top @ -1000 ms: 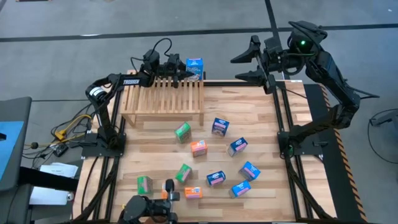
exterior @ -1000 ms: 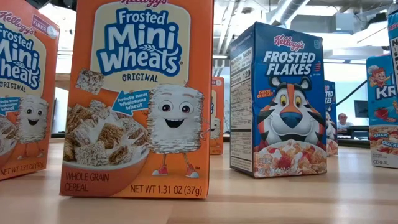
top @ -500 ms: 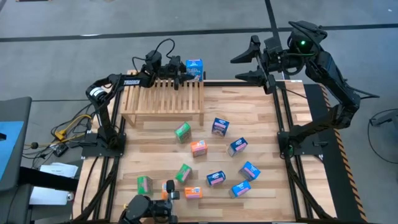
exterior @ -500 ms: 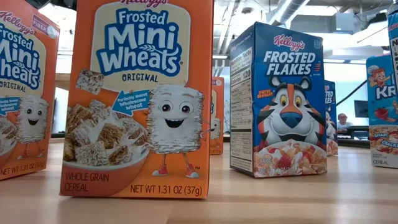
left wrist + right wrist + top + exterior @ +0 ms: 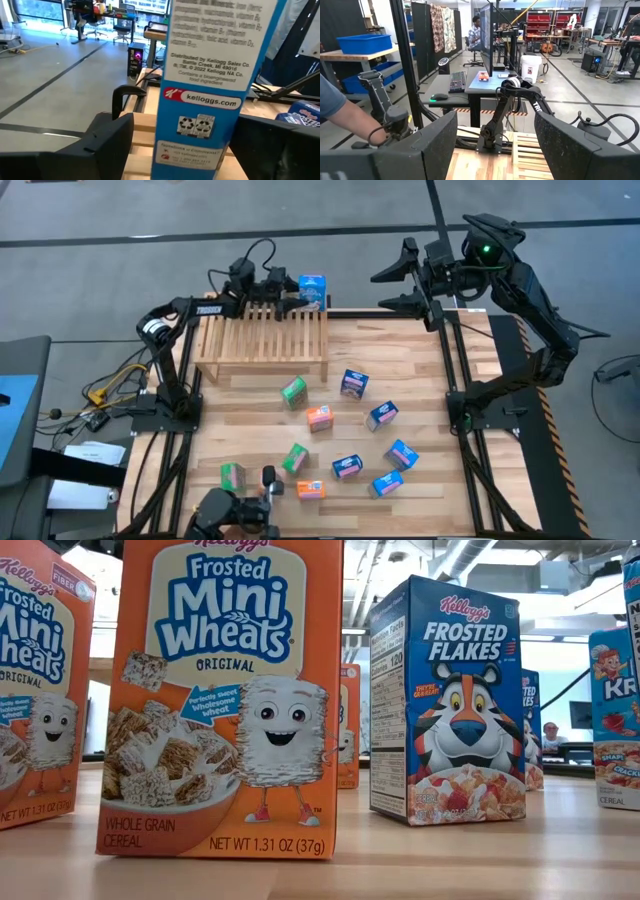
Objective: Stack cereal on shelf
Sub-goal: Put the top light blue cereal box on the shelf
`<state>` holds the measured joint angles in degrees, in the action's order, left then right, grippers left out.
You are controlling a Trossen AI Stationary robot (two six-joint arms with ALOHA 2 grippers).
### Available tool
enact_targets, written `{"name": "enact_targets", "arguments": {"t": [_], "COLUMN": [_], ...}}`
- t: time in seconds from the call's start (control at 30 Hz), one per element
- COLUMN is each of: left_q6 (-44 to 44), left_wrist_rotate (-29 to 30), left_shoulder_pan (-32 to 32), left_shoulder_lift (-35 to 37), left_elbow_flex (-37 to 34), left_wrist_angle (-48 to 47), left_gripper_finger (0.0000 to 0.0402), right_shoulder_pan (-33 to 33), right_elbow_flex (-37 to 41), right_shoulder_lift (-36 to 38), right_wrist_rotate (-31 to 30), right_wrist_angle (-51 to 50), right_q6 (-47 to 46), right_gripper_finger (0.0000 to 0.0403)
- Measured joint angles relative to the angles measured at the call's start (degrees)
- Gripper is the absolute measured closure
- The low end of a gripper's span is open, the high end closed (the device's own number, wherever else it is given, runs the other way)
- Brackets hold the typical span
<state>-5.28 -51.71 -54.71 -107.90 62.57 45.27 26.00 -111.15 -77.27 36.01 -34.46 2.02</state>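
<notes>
From my remote station: loose cereal boxes lie scattered across the tabletop (image 5: 420,370) in front of the shelf (image 5: 262,340), among them a green box (image 5: 293,391), an orange box (image 5: 318,417) and a cluster of blue ones (image 5: 383,415). A blue box (image 5: 312,290) stands upright at the shelf's far right corner. My left tool (image 5: 290,302) sits at that corner, its fingers (image 5: 107,135) spread to either side of the box (image 5: 210,85) with gaps showing (no squeeze visible from the wrist). My right tool (image 5: 405,275) hangs above the tabletop's far edge, well apart from every box, jaws wide and holding nothing. In the right wrist view a person's arm (image 5: 350,117) shows in the room beyond.
</notes>
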Motion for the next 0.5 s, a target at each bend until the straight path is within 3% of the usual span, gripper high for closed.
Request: {"name": "enact_targets", "arguments": {"t": [0.5], "left_q6": [-6.16], "left_wrist_rotate": [-7.4], "left_shoulder_pan": [-0.86], "left_shoulder_lift": [0.0], "left_elbow_flex": [0.0], "left_wrist_angle": [0.12], "left_gripper_finger": [0.0087], "right_shoulder_pan": [0.0], "right_elbow_flex": [0.0], "right_shoulder_lift": [0.01], "right_wrist_rotate": [0.02], "right_wrist_angle": [0.0], "right_q6": [0.13], "right_gripper_finger": [0.0111]}}
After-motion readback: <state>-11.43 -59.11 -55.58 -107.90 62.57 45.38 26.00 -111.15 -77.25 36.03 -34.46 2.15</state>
